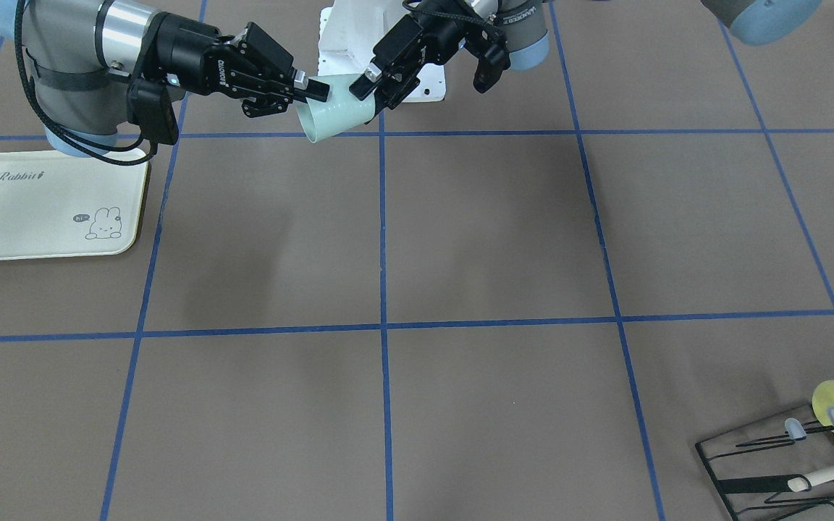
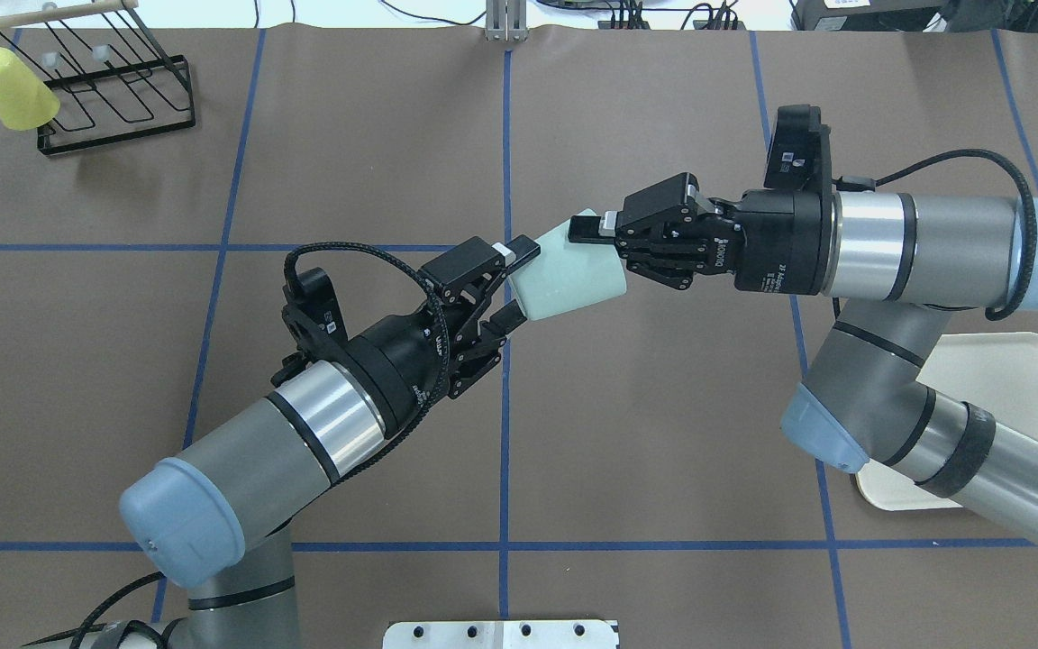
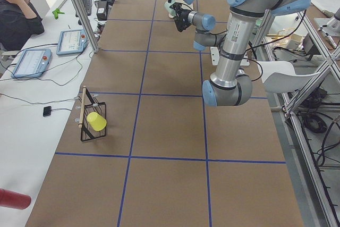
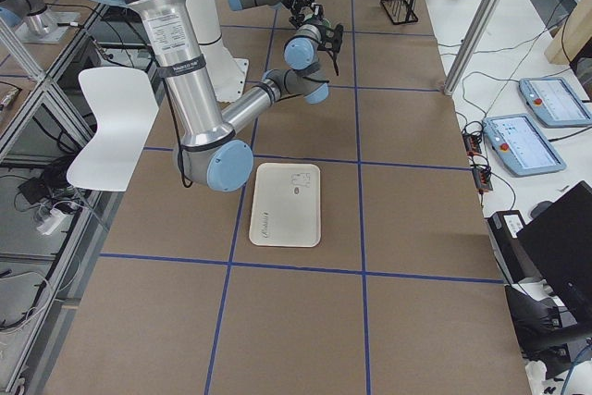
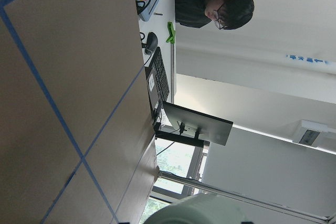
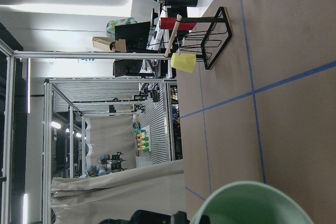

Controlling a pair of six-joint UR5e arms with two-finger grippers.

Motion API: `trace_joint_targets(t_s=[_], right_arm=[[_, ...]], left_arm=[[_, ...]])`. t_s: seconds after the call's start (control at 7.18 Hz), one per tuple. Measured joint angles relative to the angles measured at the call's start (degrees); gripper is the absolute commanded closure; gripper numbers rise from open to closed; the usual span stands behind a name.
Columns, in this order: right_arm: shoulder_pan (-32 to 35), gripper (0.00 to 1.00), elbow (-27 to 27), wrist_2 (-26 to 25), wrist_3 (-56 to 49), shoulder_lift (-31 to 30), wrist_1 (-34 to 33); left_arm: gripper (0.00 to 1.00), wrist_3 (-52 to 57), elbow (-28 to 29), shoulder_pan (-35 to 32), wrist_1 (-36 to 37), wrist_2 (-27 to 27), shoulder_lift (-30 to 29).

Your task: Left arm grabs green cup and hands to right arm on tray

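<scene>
The pale green cup point(image 2: 569, 275) hangs on its side in mid-air over the table's middle, between both arms. My left gripper point(image 2: 512, 284) is opening around its base end, one finger on either side. My right gripper point(image 2: 593, 236) is shut on the rim end. Its upper finger lies on the cup's wall; the other finger is hidden by the cup. In the front view the cup point(image 1: 337, 116) sits between the right gripper point(image 1: 310, 98) and the left gripper point(image 1: 379, 83). The cream Rabbit tray point(image 1: 48, 206) lies flat and bare under the right arm's elbow point(image 2: 1024, 379).
A black wire rack point(image 2: 113, 90) with a wooden dowel stands at the table's far left corner, with a yellow cup point(image 2: 10, 86) on one prong. A white mounting plate point(image 1: 359, 36) lies at the robot's base. An operator point(image 3: 16, 9) sits beyond the far edge.
</scene>
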Motion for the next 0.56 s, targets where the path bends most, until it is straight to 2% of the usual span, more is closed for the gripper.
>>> trace_joint_targets(t_s=[0.56], right_arm=[[0.3,1.00,0.0,0.1,-0.9,-0.8,0.0]], left_arm=[[0.00,1.6,-0.3,-0.1,-0.3,-0.1,0.1]])
